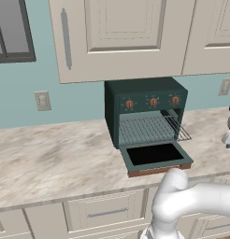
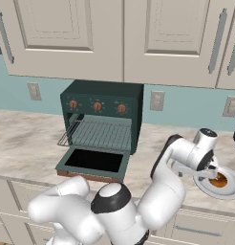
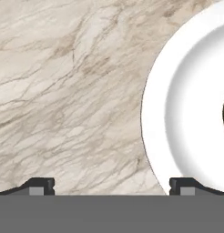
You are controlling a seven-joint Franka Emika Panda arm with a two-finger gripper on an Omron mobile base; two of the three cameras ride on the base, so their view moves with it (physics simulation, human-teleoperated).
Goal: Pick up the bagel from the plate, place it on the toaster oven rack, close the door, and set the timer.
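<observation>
The pincer hangs released, its two dark tips spread wide and grasping nothing, looking straight down on the marbled worktop with the white plate entering from about three o'clock in the hand view; one tip stands over bare stone, the other just over the plate's rim, so the hand appears placed short of its target, not yet centred. The bagel lies on the plate, which sits on the worktop well to the right of the oven, at about four o'clock from it in the right base view, partly hidden behind the hand; in the hand view it is no more than a dark sliver at the right edge. The wide spread likely suits a ring that must be straddled from above. The door lies dropped flat toward the robot, its copper handle on the near edge, and the toaster oven rack is drawn partly out, bare, ready to receive the bread. The timer, rightmost of three copper knobs, waits untouched above. I judge the job barely begun: the approach to the bagel is in hand.
</observation>
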